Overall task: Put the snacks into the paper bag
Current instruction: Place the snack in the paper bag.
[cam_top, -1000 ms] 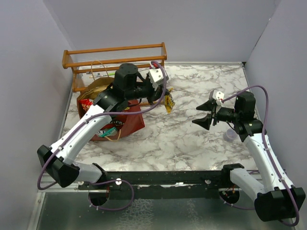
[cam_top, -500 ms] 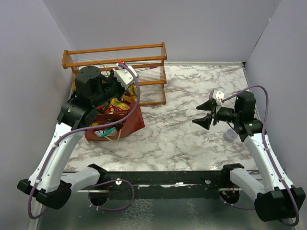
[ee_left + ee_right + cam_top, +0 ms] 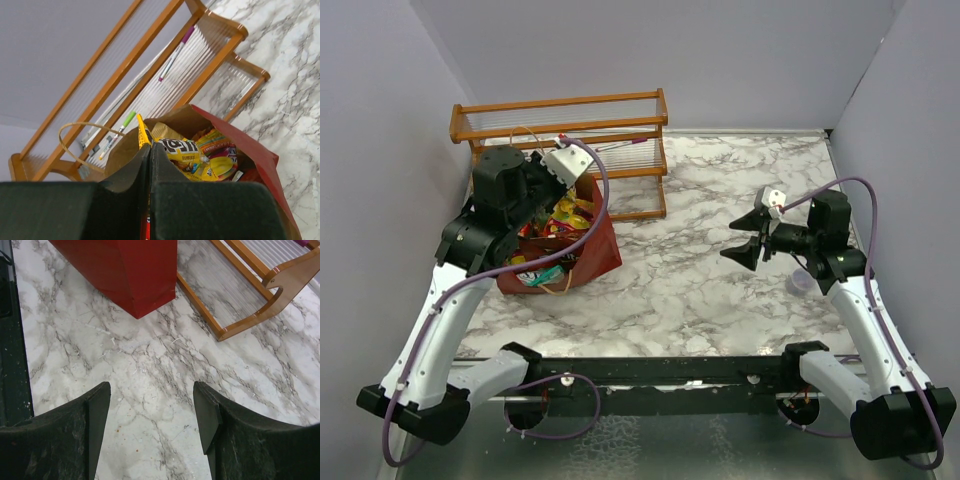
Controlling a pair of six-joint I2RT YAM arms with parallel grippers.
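At far left, the left gripper (image 3: 149, 152) hangs over the mouth of the paper bag (image 3: 592, 250), its jaws pressed together on the top edge of a yellow packet (image 3: 182, 149), which dangles just above the snacks (image 3: 556, 214) already heaped inside. The bag stands on the marble table (image 3: 700, 285) right against the wooden rack (image 3: 560, 112), where a few pens (image 3: 175, 52) lie on the slats, and the bag looks close to full, with orange, red and yellow wrappers showing at its rim.

The danger lies in the release. Let go this high, the packet could settle on top of the pile and slide over the rim onto the table. Pushed deeper, the closed fingers could press on the light bag's wall and tip it, or catch the string handle (image 3: 75, 131) that loops up beside them and drag the bag along on the way out.

To the right, well apart from the bag, the right gripper (image 3: 744, 246) hovers over bare marble with its jaws spread wide and nothing between them. A small purple cup (image 3: 801, 281) sits near its arm at the table's right edge.
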